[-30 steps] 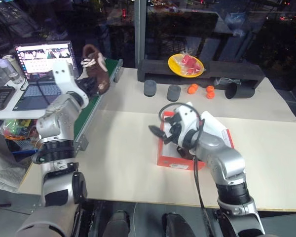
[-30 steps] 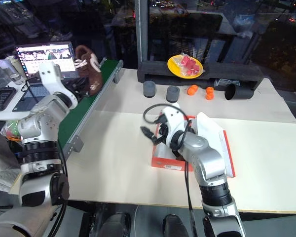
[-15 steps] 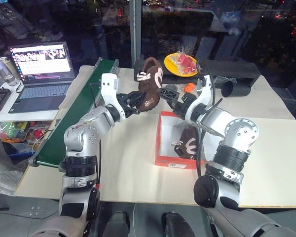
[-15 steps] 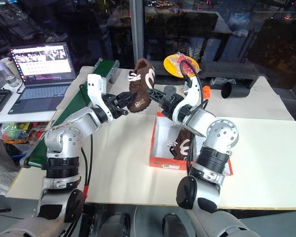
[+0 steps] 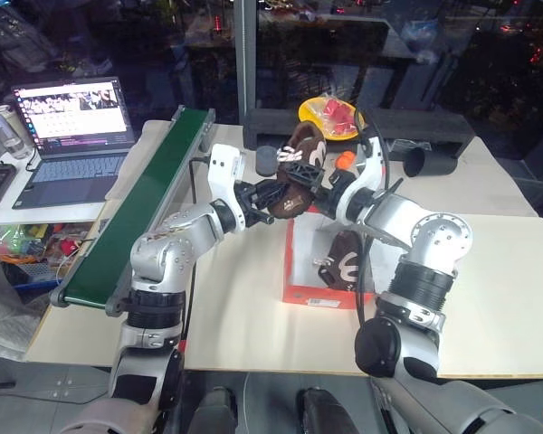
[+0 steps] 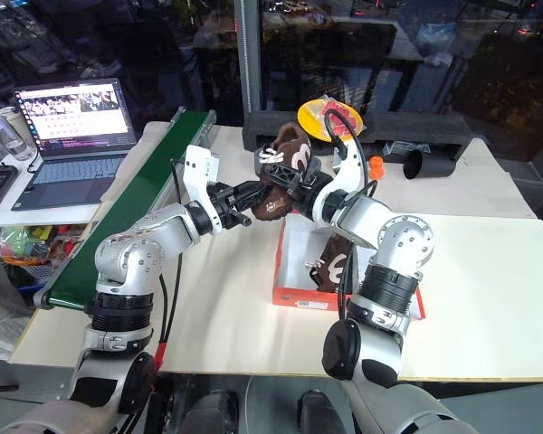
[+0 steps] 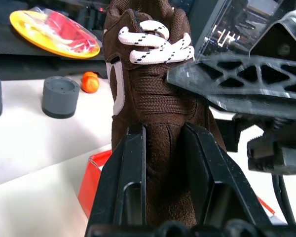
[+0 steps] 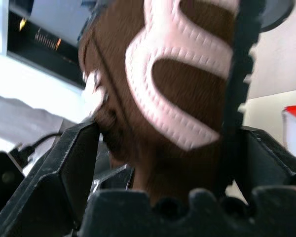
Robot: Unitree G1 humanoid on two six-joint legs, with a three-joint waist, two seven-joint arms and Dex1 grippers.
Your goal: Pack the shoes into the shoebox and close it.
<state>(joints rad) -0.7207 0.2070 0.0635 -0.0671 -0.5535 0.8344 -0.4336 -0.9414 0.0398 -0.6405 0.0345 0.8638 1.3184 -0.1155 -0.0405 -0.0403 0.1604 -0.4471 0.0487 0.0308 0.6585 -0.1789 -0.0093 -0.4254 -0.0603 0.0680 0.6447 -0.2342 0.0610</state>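
Spreading widest beneath us is the pale table point(image 5: 235, 334), with a green conveyor belt point(image 5: 136, 217) along its left edge and an open laptop point(image 5: 72, 136) beyond that. Toward the back we see a yellow plate point(image 5: 330, 113) on a long black block, with grey cylinders and small orange balls near it. At mid-table sits the shoebox point(image 5: 299, 258), red-orange outside, white inside and open at the top. One of the shoes point(image 5: 348, 262) lies inside it, its white curly mark facing up. We hold the other shoe point(image 5: 299, 172) in the air, over the far-left corner of the box and clear of its rim. Our left gripper point(image 7: 163, 136) comes in from the left, clamped tight on the brown fabric at one end of this shoe, a black finger point(image 7: 133, 163) pressed against each side. Our right gripper point(image 6: 294, 176) reaches in from the right, and its two fingers stand apart, straddling the same shoe. One finger point(image 8: 234, 74) crosses the white mark on its side, yet we cannot tell whether these fingers actually press on the shoe.
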